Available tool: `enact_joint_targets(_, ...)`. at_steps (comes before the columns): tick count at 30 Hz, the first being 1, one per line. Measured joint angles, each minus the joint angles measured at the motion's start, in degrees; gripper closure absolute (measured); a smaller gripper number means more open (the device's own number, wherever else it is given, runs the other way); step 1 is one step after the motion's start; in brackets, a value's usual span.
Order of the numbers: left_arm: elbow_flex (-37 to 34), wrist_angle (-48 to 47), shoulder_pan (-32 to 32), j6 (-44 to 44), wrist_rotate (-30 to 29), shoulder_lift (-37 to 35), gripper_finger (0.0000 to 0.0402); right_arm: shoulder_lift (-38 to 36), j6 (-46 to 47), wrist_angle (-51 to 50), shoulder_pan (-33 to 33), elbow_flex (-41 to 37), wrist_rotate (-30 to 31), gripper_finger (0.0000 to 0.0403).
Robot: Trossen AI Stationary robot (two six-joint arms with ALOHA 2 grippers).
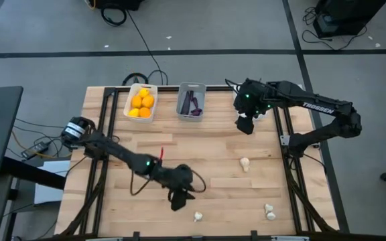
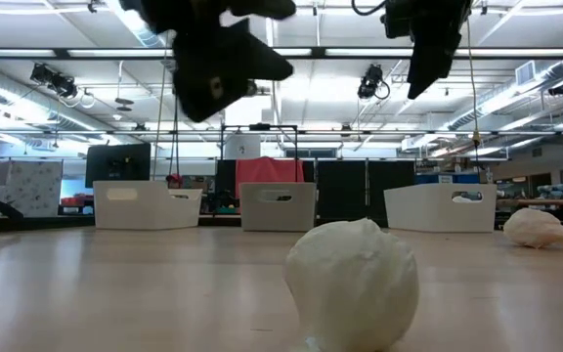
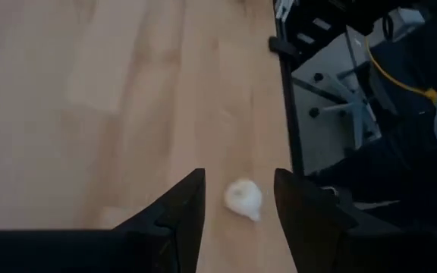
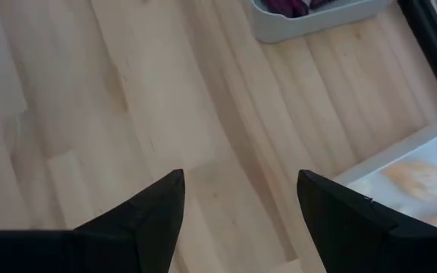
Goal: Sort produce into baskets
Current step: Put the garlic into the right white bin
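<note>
Pale wooden planking is being shown as the table (image 1: 213, 157), with four whitish garlic bulbs lying loose on its near half: one (image 1: 198, 216) just beside the left gripper (image 1: 178, 198), whose fingers are being held apart and empty above it, a pair (image 1: 270, 211) touching at the near right, and one (image 1: 245, 163) farther in. Beyond these, the right gripper (image 1: 245, 124) is being held with jaws spread on nothing, near the far edge. Farthest back, three baskets are being seen from above: a white one (image 1: 143, 102) holding about five orange fruits, a grey one (image 1: 191, 101) holding purple pieces too bunched to count, and another white one partly hidden by the right gripper.
</note>
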Motion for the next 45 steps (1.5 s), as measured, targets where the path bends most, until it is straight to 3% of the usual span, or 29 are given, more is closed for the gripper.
enact_joint_targets(5,0.02,3.07,-5.46,-9.53,-6.25,4.02,0.0232,-0.02,0.02,0.6,2.52,0.0,1.68,0.0138)
enact_joint_targets(11,0.59,8.38,-8.18,-17.87,-7.65,8.94,0.0173,-0.07,-0.08,4.29,4.87,-0.33,5.8,0.0138)
enact_joint_targets(16,3.87,7.84,-9.34,-13.05,-7.51,12.02,0.0117,-0.17,0.13,7.1,6.13,-3.47,5.89,0.0138)
enact_joint_targets(21,9.55,-0.12,-9.32,-3.62,-7.92,16.1,0.0102,-0.28,1.71,9.15,7.16,-8.99,6.81,0.0138)
enact_joint_targets(28,15.64,-2.61,-9.33,7.06,-9.11,21.88,0.0126,-0.82,3.39,11.57,8.21,-16.63,6.32,0.0138)
enact_joint_targets(34,16.04,-2.88,-9.05,8.25,-10.01,24.16,0.016,-1.15,4.7,12.06,8.47,-19.42,5.34,0.0138)
enact_joint_targets(41,15.91,-3.2,-7.98,10.49,-10.11,24.23,0.0237,-2.05,6.14,11.85,9.66,-19.67,4.88,0.0139)
enact_joint_targets(45,15.95,-3.24,-6.81,7.1,-9.96,24.17,0.0285,-4.09,8.64,10.99,10.78,-19.67,5.46,0.0149)
